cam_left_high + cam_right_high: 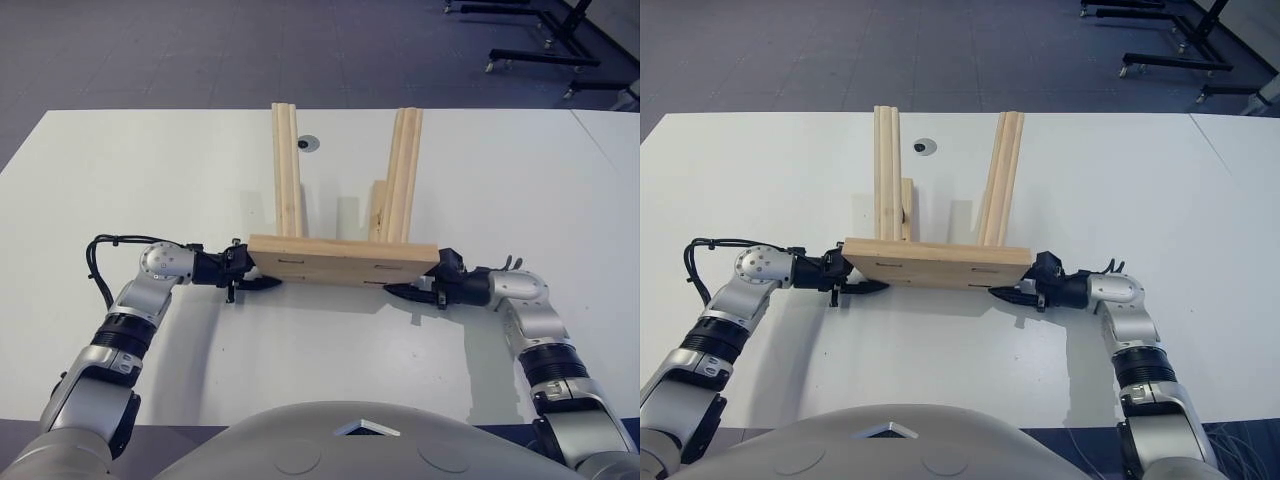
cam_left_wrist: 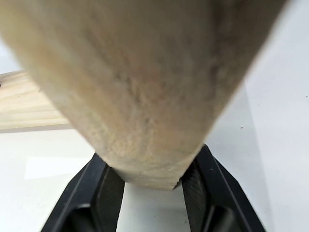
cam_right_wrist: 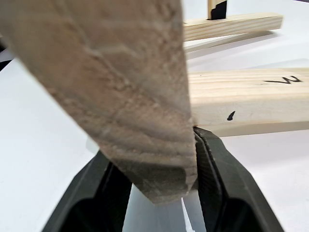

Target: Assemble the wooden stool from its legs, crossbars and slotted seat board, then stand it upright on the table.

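Got the stool [image 1: 400, 190] lying on its side mid-table [image 1: 150, 170], seat board [image 1: 343, 260] up on edge nearest the robot, stretched left to right, legs [image 1: 287, 170] pointing away. Clamped at both ends: left gripper [image 1: 258, 283] pinching the left end, right gripper [image 1: 405, 292] the right, equally close. Pale bare wood, couple of slots on the near face. Probably needs tipping up with both together.

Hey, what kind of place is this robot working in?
Probably a lab or test hall rather than a home. A large white table stands on a wide, bare grey floor, black wheeled frames are parked behind it, and a wooden stool lies on the table.
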`<state>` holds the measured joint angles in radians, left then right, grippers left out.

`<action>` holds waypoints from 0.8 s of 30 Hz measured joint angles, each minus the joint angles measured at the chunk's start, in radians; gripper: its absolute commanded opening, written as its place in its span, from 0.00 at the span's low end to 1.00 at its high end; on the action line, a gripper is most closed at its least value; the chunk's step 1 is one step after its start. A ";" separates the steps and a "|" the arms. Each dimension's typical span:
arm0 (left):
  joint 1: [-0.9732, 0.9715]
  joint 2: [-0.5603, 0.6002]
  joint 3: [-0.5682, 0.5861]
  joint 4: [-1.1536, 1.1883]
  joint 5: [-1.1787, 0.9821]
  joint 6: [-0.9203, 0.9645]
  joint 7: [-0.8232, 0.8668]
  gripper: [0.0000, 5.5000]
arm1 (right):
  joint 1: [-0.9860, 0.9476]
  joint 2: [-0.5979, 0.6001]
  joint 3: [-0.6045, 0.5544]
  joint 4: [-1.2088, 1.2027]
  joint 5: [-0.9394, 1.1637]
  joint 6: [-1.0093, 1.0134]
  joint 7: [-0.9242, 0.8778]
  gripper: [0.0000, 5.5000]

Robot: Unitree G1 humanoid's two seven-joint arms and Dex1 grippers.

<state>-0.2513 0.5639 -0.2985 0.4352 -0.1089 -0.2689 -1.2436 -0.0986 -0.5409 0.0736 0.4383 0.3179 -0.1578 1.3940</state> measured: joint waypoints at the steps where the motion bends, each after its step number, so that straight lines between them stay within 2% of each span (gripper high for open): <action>1: 0.000 0.002 0.001 -0.004 -0.003 0.006 -0.003 0.28 | 0.000 -0.001 0.000 0.000 0.000 -0.002 0.007 0.30; 6: 0.065 0.049 0.029 -0.180 -0.101 0.265 -0.067 0.27 | 0.012 -0.039 0.000 -0.124 0.019 0.136 0.029 0.29; 13: 0.146 0.152 0.169 -0.582 -0.410 0.735 -0.081 0.26 | 0.039 -0.251 -0.099 -0.506 0.268 0.650 0.039 0.29; 19: 0.205 0.196 0.369 -0.849 -0.758 1.098 0.070 0.26 | -0.084 -0.447 -0.210 -0.659 0.554 1.176 -0.009 0.29; 24: 0.258 0.236 0.501 -0.917 -1.127 1.312 0.285 0.26 | -0.152 -0.506 -0.232 -0.673 0.702 1.447 -0.047 0.29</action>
<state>0.0065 0.7998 0.2030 -0.4821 -1.2355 1.0428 -0.9585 -0.2508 -1.0465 -0.1588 -0.2349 1.0199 1.2890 1.3474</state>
